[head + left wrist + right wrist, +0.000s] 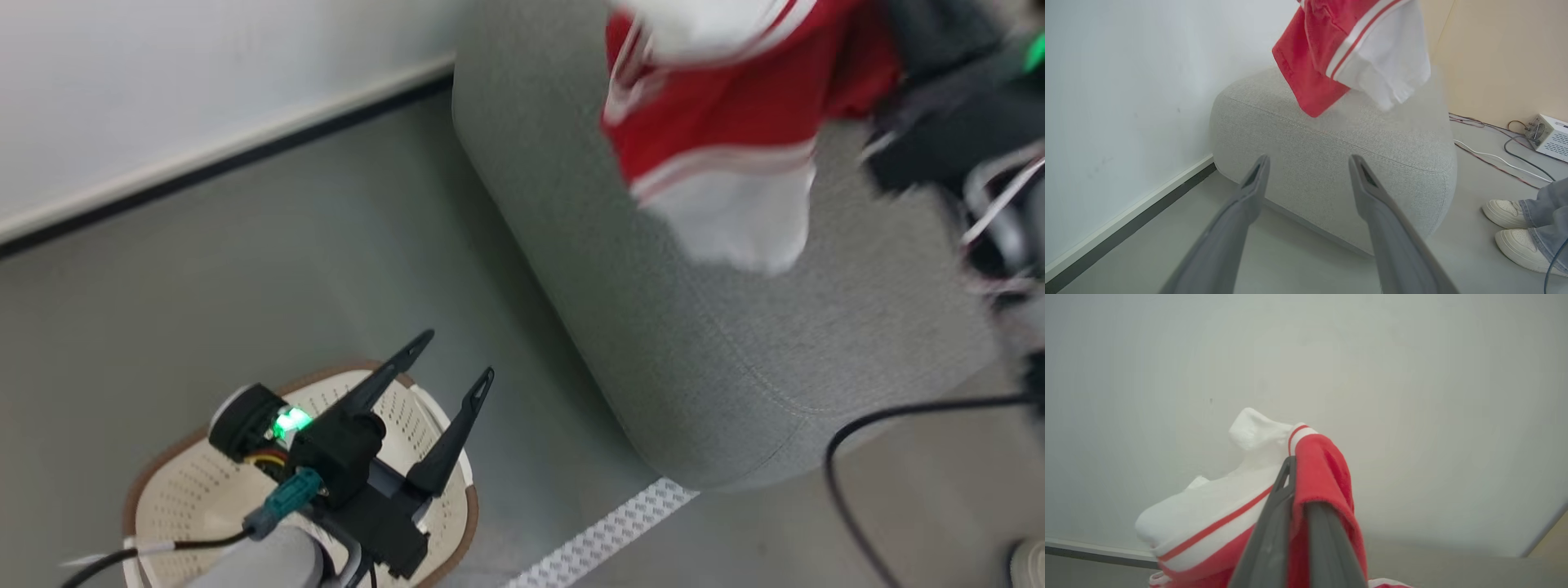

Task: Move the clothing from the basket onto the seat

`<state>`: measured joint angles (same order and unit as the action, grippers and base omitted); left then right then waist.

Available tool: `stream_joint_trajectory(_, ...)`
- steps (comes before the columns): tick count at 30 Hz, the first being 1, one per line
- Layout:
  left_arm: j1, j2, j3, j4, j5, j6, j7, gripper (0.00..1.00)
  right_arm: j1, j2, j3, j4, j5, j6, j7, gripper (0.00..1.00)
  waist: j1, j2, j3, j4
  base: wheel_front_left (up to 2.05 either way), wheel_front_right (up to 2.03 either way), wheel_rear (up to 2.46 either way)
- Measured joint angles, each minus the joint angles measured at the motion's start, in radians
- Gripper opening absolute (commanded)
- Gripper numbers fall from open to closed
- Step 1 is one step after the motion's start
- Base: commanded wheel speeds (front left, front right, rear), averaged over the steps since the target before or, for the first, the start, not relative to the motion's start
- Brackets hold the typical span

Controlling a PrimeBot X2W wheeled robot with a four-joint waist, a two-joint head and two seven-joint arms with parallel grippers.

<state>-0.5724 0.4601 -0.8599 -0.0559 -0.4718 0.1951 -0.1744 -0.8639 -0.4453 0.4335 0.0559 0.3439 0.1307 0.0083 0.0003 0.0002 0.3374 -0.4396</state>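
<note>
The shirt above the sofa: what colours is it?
The shirt is red with white panels and red-striped white trim; the left wrist view shows it best.

I work in what looks like a robot test room dressed as a corner of a home. The wall [1106, 102] is bare and white above a dark skirting strip [220, 167]. The floor [245, 286] is smooth grey, with white patterned tape [604, 535] stuck across it. Loose cables [1494, 157] trail near a small vented white box [1549, 136] (what it is I cannot tell). A grey seat [1331, 163] and a laundry basket [180, 490] are the homely props. A person [1545, 212] in white shoes [1504, 214] stands close by.
</note>
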Motion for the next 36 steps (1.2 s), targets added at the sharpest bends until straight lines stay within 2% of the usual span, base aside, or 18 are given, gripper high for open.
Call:
stream_joint_trajectory(8, -0.072, 0.059, 0.010, -0.121, 0.051, 0.016, 0.073, 1.00, -0.291, -0.199, 0.020, 0.123, 0.050, 0.001, 0.034, 0.00, 0.0002, 0.0001, 0.180, 0.030, 0.00, 0.00, 0.00)
stream_joint_trajectory(14, -0.087, 0.086, -0.003, -0.227, 0.092, 0.034, 0.133, 1.00, -0.445, -0.279, -0.149, 0.340, 0.084, 0.000, -0.021, 0.00, 0.0000, 0.0001, 0.295, 0.052, 0.00, 0.00, 0.00)
stream_joint_trajectory(18, -0.084, 0.114, -0.006, -0.288, 0.111, 0.058, 0.170, 1.00, -0.479, -0.305, -0.257, 0.503, 0.064, 0.000, -0.065, 0.00, -0.0001, 0.0000, 0.358, 0.065, 0.00, 0.00, 0.00)
stream_joint_trajectory(21, -0.081, 0.128, -0.012, -0.322, 0.123, 0.070, 0.188, 1.00, -0.477, -0.296, -0.306, 0.613, 0.060, 0.000, -0.088, 0.00, 0.0000, 0.0001, 0.396, 0.071, 0.00, 0.00, 0.00)
stream_joint_trajectory(25, -0.086, 0.128, -0.022, -0.358, 0.139, 0.070, 0.213, 1.00, -0.386, -0.259, -0.302, 0.789, 0.009, 0.001, -0.096, 0.00, 0.0000, 0.0001, 0.446, 0.076, 0.00, 0.00, 0.00)
stream_joint_trajectory(28, -0.100, 0.115, -0.028, -0.362, 0.144, 0.066, 0.214, 1.00, -0.358, -0.233, -0.314, 0.863, -0.007, 0.000, -0.117, 0.00, -0.0001, 0.0000, 0.459, 0.083, 0.00, 0.00, 0.00)
stream_joint_trajectory(29, -0.105, 0.113, -0.028, -0.361, 0.146, 0.063, 0.213, 1.00, -0.354, -0.224, -0.314, 0.879, -0.019, 0.001, -0.130, 0.17, -0.0002, 0.0000, 0.458, 0.086, 0.00, 0.00, 0.00)
stream_joint_trajectory(30, -0.106, 0.110, -0.029, -0.359, 0.146, 0.062, 0.209, 1.00, -0.349, -0.215, -0.312, 0.898, -0.036, 0.001, -0.141, 0.72, -0.0002, 0.0000, 0.456, 0.089, 0.00, 0.00, 0.00)
stream_joint_trajectory(31, -0.106, 0.105, -0.031, -0.352, 0.145, 0.060, 0.202, 1.00, -0.337, -0.208, -0.310, 0.915, -0.048, 0.001, -0.146, 1.00, -0.0002, 0.0000, 0.452, 0.091, 0.00, 0.00, 0.00)
stream_joint_trajectory(36, -0.106, 0.070, -0.035, -0.304, 0.133, 0.052, 0.149, 1.00, -0.302, -0.213, -0.363, 1.007, -0.082, 0.001, -0.189, 1.00, -0.0004, -0.0001, 0.407, 0.106, 0.00, 0.00, 0.00)
